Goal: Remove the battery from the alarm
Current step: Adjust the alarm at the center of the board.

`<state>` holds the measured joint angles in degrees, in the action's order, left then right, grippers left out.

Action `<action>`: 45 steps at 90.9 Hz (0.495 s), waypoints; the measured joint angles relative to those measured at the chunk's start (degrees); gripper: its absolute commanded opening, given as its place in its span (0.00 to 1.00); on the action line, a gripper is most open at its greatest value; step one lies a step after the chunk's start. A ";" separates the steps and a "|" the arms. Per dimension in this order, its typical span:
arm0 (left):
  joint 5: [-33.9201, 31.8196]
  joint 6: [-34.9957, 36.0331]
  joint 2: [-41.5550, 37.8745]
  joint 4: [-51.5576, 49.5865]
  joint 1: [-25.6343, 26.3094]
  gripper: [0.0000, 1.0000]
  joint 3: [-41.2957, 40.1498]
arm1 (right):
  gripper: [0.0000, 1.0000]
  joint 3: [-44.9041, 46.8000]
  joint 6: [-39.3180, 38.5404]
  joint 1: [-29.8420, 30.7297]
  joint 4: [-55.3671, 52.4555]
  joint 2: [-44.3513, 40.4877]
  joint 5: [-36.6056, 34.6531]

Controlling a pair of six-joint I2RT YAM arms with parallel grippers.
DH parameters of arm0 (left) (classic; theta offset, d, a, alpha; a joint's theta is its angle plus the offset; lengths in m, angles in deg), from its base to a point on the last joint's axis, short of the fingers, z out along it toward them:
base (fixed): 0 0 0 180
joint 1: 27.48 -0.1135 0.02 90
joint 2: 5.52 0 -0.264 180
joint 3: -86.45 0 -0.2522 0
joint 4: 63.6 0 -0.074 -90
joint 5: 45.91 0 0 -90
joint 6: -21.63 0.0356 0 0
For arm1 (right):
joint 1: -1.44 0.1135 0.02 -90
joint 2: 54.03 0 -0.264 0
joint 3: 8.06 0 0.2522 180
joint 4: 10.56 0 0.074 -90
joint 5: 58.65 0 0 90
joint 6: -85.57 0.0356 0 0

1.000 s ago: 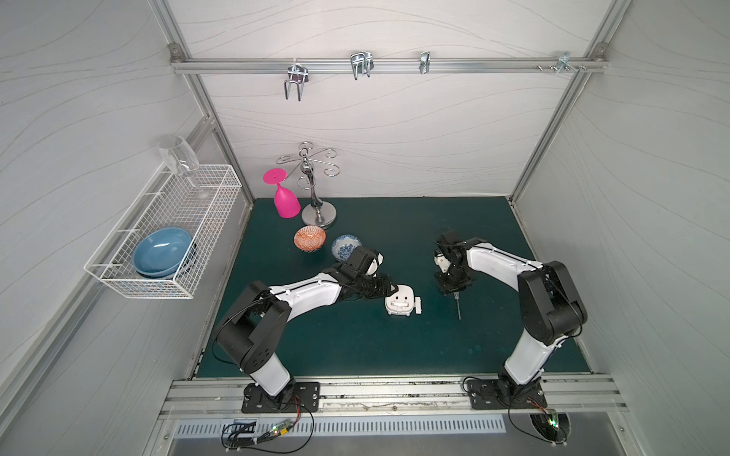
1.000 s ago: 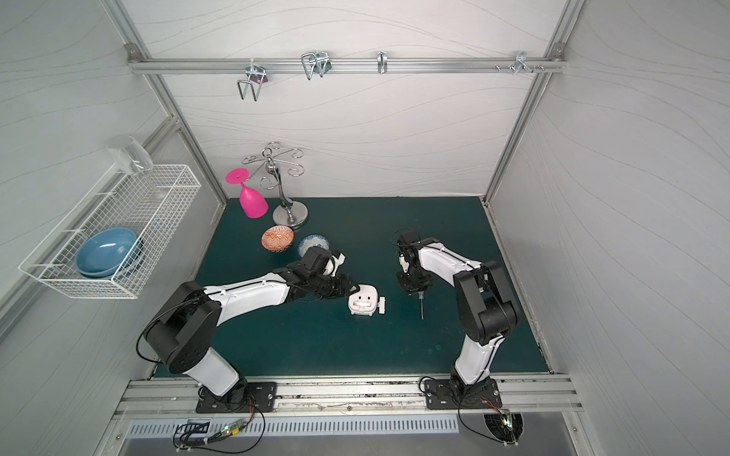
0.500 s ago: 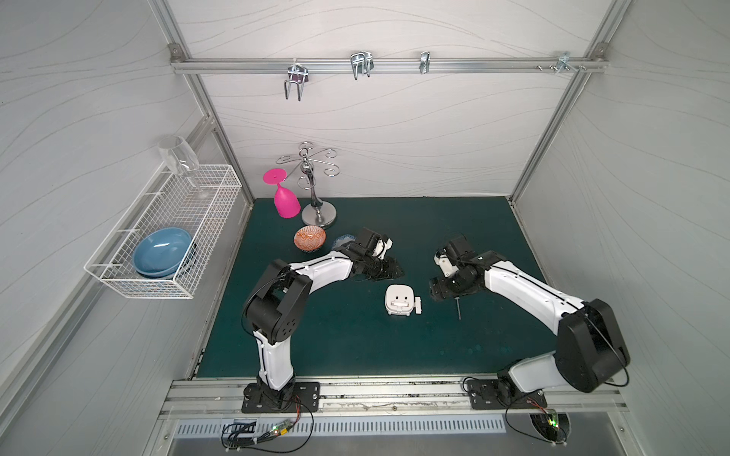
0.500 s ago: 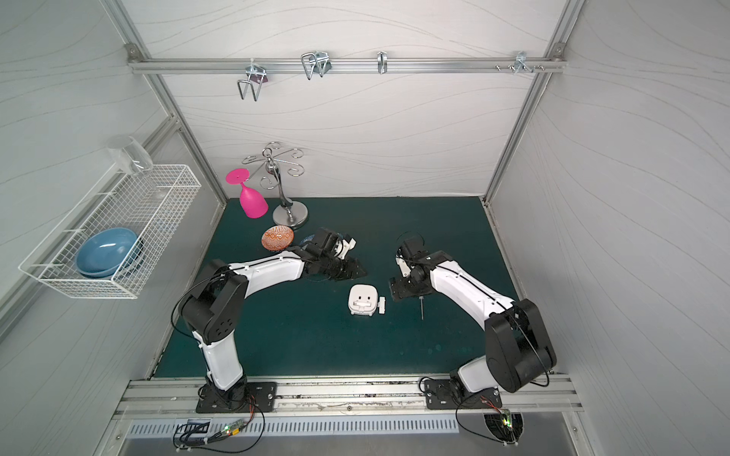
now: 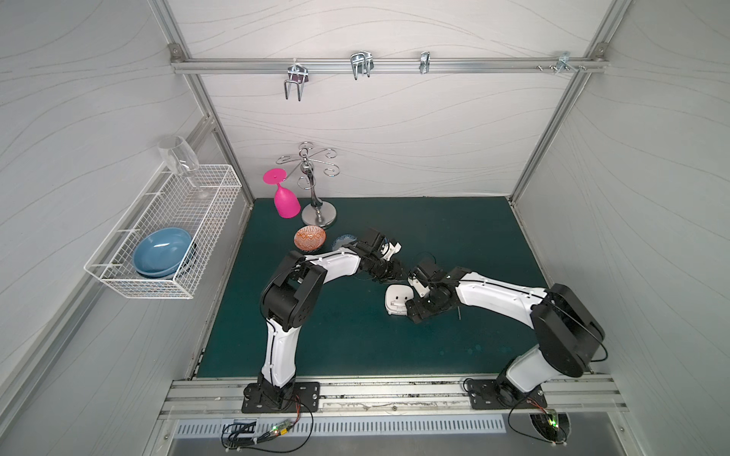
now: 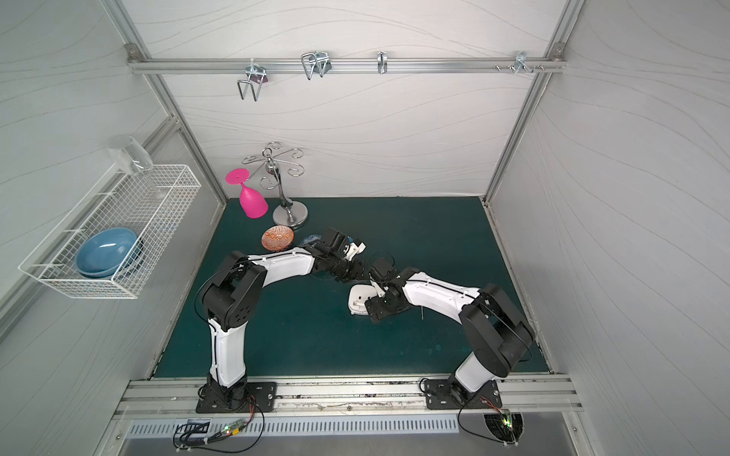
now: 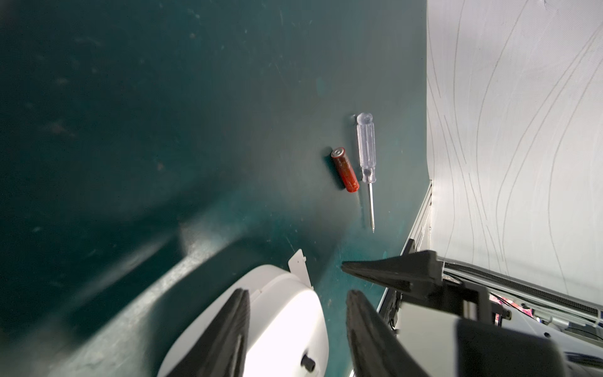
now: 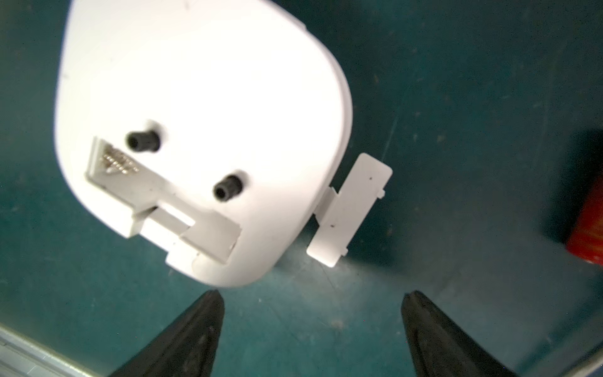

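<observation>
Since the wire basket (image 5: 213, 205) on the wall is furthest left, starting there: it's got a blue bowl (image 5: 162, 252) in it and a clear wine glass (image 5: 177, 158) standing at the far end. Next, on the green mat (image 5: 355, 347), come an upside-down pink glass (image 5: 286, 201), a metal glass stand (image 5: 316, 189) and two small patterned bowls, an orange one (image 5: 310, 239) and a bluish one (image 5: 343, 241) half hidden behind the left arm.

Mid-mat, the left gripper (image 7: 298, 291) hangs over the alarm (image 7: 280, 313) with its jaws apart. One finger overlaps the white shell, but I honestly can't tell if it's touching. The alarm lies face down, back up, and the battery compartment (image 8: 163, 202) is open and empty. Its little white cover (image 8: 350, 212) sits right up against the alarm's edge.

The right gripper (image 8: 313, 300) is low, just beside the alarm, jaws spread wide with nothing between them.

The battery (image 7: 345, 169) is out, lying flat on the mat to the alarm's right, just beside the clear-handled screwdriver (image 7: 366, 156) and roughly parallel to it. In both top views the right arm covers it, and only the screwdriver's tip pokes out.
</observation>
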<state>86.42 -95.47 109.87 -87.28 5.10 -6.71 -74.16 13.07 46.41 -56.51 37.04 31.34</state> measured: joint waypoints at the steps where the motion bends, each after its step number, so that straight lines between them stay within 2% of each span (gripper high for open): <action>1: 0.04 0.02 0.00 0.09 0.00 0.52 -0.17 | 0.90 0.00 0.04 0.02 0.09 0.13 -0.02; 18: -0.52 -0.46 -1.11 3.10 -0.39 0.52 -5.09 | 0.86 0.00 0.72 -1.09 0.61 0.76 -0.74; 45: -5.14 -3.74 -10.29 6.99 -0.92 0.52 -16.79 | 0.82 -1.81 -1.68 -4.57 -0.46 1.90 -1.03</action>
<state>81.28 -99.20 99.58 -80.28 4.18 -23.49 -75.97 11.39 41.85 -56.97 38.94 30.32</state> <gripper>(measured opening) 0.520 0.823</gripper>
